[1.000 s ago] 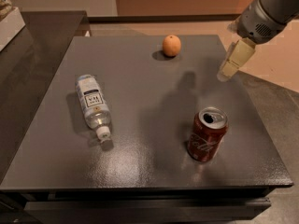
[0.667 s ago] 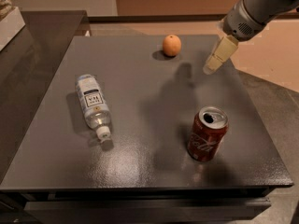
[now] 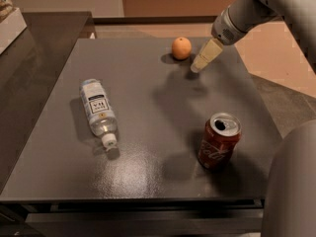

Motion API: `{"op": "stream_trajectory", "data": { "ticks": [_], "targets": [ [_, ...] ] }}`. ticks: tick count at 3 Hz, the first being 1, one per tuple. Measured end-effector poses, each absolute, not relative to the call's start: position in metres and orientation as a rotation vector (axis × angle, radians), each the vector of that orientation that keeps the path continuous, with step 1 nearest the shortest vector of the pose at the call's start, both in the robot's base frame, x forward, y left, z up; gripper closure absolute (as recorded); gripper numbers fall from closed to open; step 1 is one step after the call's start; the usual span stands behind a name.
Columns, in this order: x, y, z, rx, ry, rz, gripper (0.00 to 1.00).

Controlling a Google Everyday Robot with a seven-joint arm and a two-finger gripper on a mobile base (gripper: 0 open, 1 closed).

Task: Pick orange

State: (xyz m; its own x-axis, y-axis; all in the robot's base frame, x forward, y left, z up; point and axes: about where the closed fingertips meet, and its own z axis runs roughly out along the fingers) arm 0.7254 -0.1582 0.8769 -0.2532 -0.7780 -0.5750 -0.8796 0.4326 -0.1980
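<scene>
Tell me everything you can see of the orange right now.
The orange is small, round, matte-skinned and looks whole. It rests on the dark grey table near the far edge, with a shadow at its base. Nothing touches it: the gripper hangs close beside it, apart, not yet on it.

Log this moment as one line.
orange: on table, far side, not grasped | gripper: beside orange, apart | also: bottle lying, can upright
</scene>
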Motion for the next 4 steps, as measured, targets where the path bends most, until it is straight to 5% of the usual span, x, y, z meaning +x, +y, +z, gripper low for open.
{"op": "stream_trajectory", "data": {
  "ticks": [3,4],
  "targets": [
    [0.784,-0.1,0.839,-1.312,2.073,0.414,0.0],
    [0.789,-0.096,0.835,-1.293,2.088,0.444,0.18]
  ]
}}
